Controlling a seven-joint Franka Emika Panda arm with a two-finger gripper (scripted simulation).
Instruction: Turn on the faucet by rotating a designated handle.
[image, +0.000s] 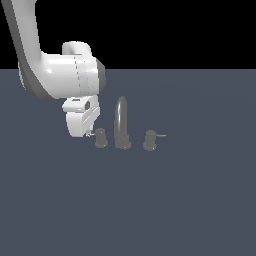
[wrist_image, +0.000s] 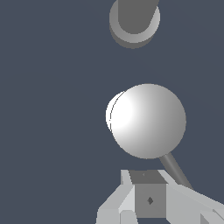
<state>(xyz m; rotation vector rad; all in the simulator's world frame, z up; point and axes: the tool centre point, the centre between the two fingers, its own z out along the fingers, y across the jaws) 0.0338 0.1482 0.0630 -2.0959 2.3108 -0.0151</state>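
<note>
Exterior view: the faucet (image: 121, 122) stands on the dark counter (image: 150, 200), spout upright between two knobs. The handle (image: 100, 138) sits just beside the spout on the exterior view's left, the twin knob (image: 149, 140) on the other side, its rod pointing away from the spout. The pincer (image: 89, 133) hangs right next to the handle.

Wrist view: the handle's round top (wrist_image: 148, 121) fills the middle, its rod (wrist_image: 175, 169) running toward the pincer (wrist_image: 148, 199). Both fingers show; whether the pincer is spread or pressed together, I cannot tell.

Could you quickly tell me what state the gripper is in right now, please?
Gripper: low beside the handle of the faucet, at its lever rod; whether it is open or closed cannot be told from either view.
</note>
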